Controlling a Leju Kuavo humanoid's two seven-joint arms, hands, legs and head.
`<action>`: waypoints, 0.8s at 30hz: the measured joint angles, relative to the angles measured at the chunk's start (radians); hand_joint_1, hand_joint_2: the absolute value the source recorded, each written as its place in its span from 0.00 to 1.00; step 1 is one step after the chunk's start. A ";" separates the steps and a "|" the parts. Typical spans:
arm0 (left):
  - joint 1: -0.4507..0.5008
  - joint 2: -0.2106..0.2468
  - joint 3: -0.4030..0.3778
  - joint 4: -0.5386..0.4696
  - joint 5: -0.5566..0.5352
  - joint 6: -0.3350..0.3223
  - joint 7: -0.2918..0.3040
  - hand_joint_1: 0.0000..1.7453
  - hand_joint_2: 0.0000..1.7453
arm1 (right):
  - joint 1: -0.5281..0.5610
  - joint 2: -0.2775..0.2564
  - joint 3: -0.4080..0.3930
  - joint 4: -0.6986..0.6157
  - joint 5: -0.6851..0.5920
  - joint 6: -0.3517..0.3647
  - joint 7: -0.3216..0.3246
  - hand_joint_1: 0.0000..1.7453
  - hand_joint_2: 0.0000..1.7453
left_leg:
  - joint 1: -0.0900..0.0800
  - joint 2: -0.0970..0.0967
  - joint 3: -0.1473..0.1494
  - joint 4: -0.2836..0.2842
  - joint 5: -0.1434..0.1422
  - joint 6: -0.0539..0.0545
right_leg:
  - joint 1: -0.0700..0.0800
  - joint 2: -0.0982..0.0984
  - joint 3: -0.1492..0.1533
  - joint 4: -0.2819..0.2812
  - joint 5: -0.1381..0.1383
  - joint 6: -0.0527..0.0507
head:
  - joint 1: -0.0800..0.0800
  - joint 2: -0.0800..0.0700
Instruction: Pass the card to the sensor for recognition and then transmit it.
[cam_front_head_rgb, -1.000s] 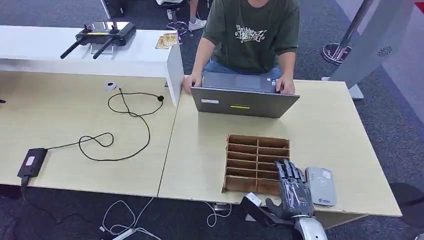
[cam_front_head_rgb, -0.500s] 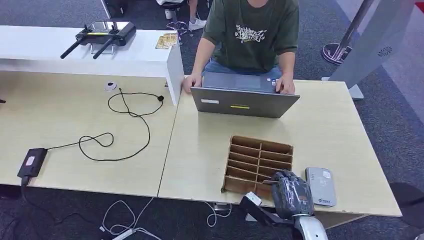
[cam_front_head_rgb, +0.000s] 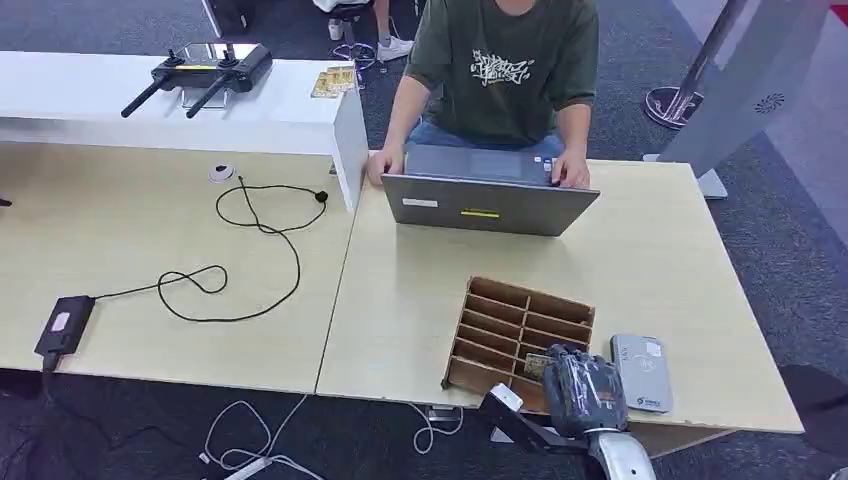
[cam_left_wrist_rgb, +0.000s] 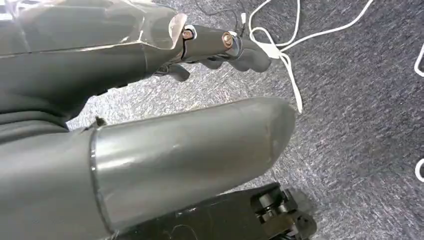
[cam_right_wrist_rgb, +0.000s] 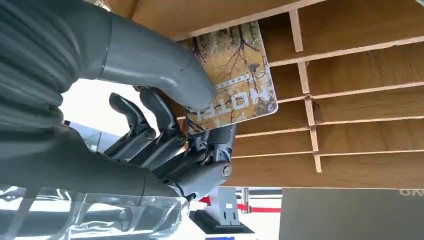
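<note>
Brown card rack (cam_front_head_rgb: 505, 325), divided into slots, lies on the pale worktop (cam_front_head_rgb: 650, 270) near its front edge. Head view: the right hand (cam_front_head_rgb: 582, 392) sits over the rack's near right corner, fingers curled, with a patterned card (cam_front_head_rgb: 537, 364) showing at its left side above the slots. Just right of the hand lies the grey sensor (cam_front_head_rgb: 640, 372), flat on the worktop and apart from the rack; its closeness suggests a short sideways carry is all the next step needs. Beyond the rack a person (cam_front_head_rgb: 500, 70) sits at an open laptop (cam_front_head_rgb: 487, 200), both hands on it, well clear of the robot. On the adjoining worktop lie a black cable (cam_front_head_rgb: 250, 250), a power brick (cam_front_head_rgb: 64, 325) and, on a white shelf (cam_front_head_rgb: 290, 110), a controller (cam_front_head_rgb: 205, 68).

Left wrist view: the left hand (cam_left_wrist_rgb: 215, 45) hangs above grey carpet (cam_left_wrist_rgb: 360, 125) with white cords (cam_left_wrist_rgb: 285, 50); its fingers hold nothing, and whether they are spread or curled cannot be told. It appears to be idle in this step.

Right wrist view: the thumb presses the card (cam_right_wrist_rgb: 232, 82) against the darker fingers (cam_right_wrist_rgb: 165, 125) beneath it, a pinch on one short end. Most of the card juts free in front of the rack slots (cam_right_wrist_rgb: 360, 95), which would leave its face exposed for presenting to the sensor. The card seems clear of its slot, so the extraction step looks nearly complete.
</note>
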 joint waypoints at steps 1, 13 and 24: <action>0.000 0.001 0.000 -0.002 -0.003 0.000 0.001 0.00 0.00 | 0.000 0.000 0.000 0.000 0.000 0.000 0.000 0.96 1.00 | 0.000 0.000 0.000 0.000 0.000 0.000 | 0.000 0.000 0.000 0.000 0.000 0.000 | 0.000 0.000; 0.019 0.004 0.033 -0.038 -0.134 -0.004 -0.004 0.00 0.00 | 0.002 0.009 -0.040 -0.067 -0.045 -0.292 -0.078 1.00 1.00 | 0.000 0.000 0.000 0.000 0.000 0.000 | 0.000 0.000 0.000 0.000 0.000 0.000 | 0.000 0.000; 0.021 -0.012 0.097 -0.037 -0.174 -0.003 -0.061 0.00 0.00 | 0.009 0.038 -0.163 -0.191 -0.162 -0.533 -0.184 1.00 1.00 | 0.000 0.000 0.000 0.000 0.000 0.000 | 0.000 0.000 -0.001 0.000 0.000 0.000 | 0.000 0.000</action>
